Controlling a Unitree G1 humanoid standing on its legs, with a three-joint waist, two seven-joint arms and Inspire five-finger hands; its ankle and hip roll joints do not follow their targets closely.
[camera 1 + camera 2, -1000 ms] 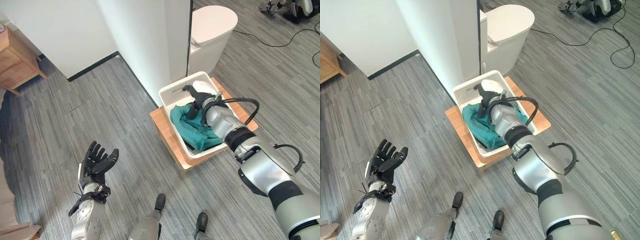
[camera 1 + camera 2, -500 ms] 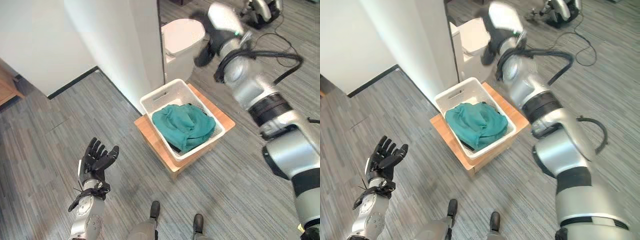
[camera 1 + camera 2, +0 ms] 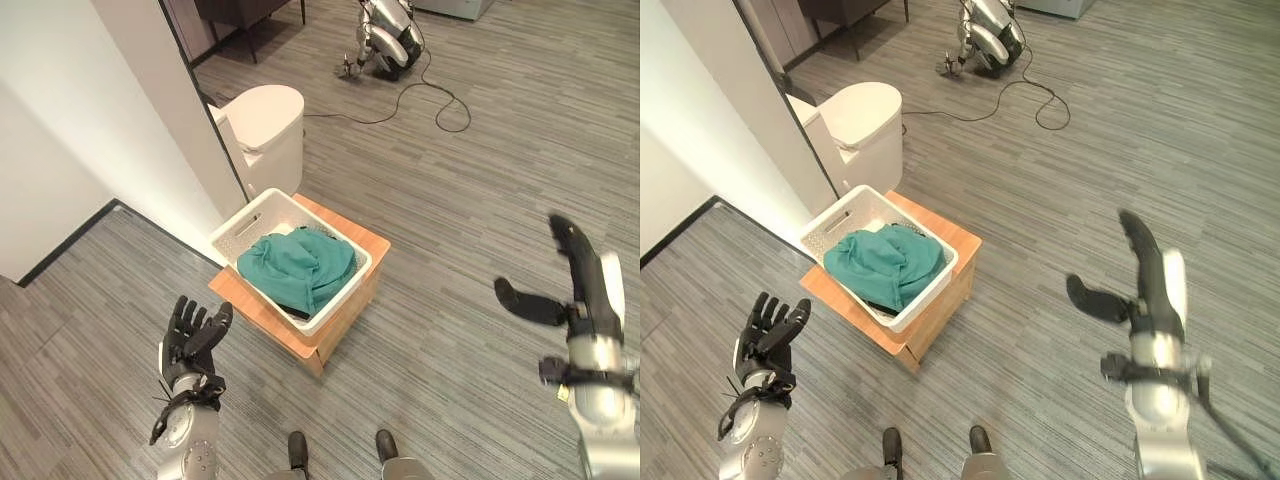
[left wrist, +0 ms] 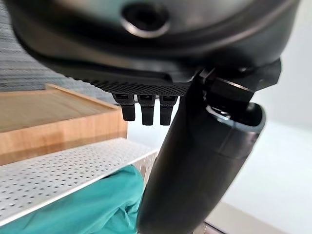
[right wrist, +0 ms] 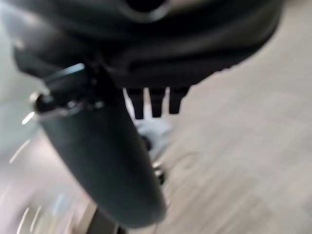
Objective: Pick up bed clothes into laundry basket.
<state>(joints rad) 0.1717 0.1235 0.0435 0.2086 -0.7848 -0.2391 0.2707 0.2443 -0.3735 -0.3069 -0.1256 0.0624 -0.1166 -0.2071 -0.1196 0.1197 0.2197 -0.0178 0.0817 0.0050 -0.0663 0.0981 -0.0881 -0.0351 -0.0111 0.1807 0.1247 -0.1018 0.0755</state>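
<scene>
1. Our left hand (image 3: 192, 335) is raised at our lower left, just beside the crate's (image 3: 352, 300) near corner, palm facing inward. Its fingers (image 3: 183, 315) are straight and spread. They hold nothing and touch nothing.

2. The green cloth (image 3: 297, 268) lies heaped inside the white basket (image 3: 243, 225), filling most of it and rising a little above the rim. Something dark shows under its near edge; we cannot tell what. The basket sits on the low wooden crate, next to the wall (image 3: 150, 120) and a white toilet (image 3: 262, 125).

3. Our right hand (image 3: 582, 285) is up at our right side, well apart from the basket, over bare floor (image 3: 470, 180). Its fingers (image 3: 570, 245) are straight and the thumb stands out wide. It is empty too.

4. We judge that the drop step is done: the cloth is in the basket and neither hand has anything.

5. The next move depends on whether more bed clothes remain. None lie on the floor we can see, so we would first look round for the bed. If there is nothing left, the task is finished. If the cloth needs settling, either hand could press it down below the rim.
</scene>
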